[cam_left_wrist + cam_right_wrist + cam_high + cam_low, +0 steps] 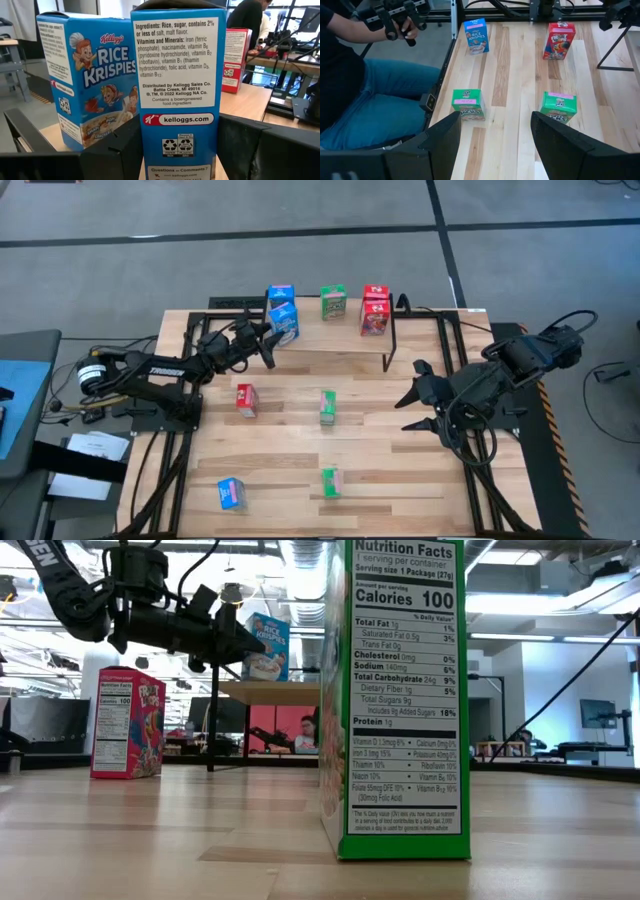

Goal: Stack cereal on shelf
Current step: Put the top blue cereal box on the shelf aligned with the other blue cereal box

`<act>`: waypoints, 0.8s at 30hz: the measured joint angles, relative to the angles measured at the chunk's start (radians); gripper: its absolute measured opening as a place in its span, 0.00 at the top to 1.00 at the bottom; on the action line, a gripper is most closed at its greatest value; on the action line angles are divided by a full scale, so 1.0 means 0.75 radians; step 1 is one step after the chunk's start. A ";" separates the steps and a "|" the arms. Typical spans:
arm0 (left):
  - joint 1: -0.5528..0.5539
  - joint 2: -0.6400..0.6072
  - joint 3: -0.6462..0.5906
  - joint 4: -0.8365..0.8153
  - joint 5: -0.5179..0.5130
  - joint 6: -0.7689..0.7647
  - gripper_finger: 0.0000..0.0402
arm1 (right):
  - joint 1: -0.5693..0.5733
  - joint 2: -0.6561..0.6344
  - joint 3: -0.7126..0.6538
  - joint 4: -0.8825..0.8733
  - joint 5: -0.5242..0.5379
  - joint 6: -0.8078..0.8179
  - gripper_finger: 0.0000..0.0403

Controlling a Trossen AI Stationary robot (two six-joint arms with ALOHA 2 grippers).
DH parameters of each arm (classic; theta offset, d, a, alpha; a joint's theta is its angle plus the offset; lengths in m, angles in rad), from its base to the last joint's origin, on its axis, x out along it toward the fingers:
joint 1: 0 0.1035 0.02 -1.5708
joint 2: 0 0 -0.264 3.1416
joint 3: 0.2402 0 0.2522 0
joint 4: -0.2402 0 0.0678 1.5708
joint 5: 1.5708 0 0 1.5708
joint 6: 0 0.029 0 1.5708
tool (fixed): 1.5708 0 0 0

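My left gripper reaches from the table's left and is shut on a blue cereal box, held upright at the shelf. A second blue box stands on the shelf beside it. Farther along the shelf stand a green box and two red boxes, one behind the other. On the tabletop stand a red box, two green boxes and a blue box. My right gripper hangs open above the table's right part, holding nothing. My left gripper pinches the blue box's lower part between its two fingers, one on each wide face, with the narrow ingredients panel facing the wrist. The fingers come in about level from the table's left. The box is upright; whether its bottom rests on the shelf plank I cannot tell.
The shelf's black legs stand at the table's far middle. A person sits at the table's near edge, hands on a controller. In the low view a green box close to the camera fills the foreground.
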State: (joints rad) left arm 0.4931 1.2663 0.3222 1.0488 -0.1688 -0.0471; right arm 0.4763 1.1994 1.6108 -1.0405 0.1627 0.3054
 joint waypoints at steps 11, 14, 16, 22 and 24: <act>-0.001 -0.004 0.000 -0.004 -0.001 -0.012 0.52 | 0.000 0.000 0.000 0.000 0.000 0.001 0.34; -0.001 -0.004 0.000 -0.004 -0.002 -0.013 0.50 | 0.000 0.000 0.000 0.000 0.000 0.001 0.34; -0.001 -0.004 0.000 -0.005 -0.002 -0.019 0.48 | 0.000 0.000 0.000 0.000 0.000 0.001 0.34; -0.001 -0.005 0.000 -0.004 -0.003 -0.038 0.41 | 0.000 0.000 0.000 0.000 -0.001 0.001 0.34; -0.001 -0.005 -0.001 -0.004 -0.002 -0.055 0.38 | 0.000 0.000 0.000 0.000 -0.001 0.001 0.34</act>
State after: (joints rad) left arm 0.4927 1.2629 0.3218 1.0458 -0.1700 -0.0881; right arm 0.4763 1.1992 1.6108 -1.0402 0.1623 0.3058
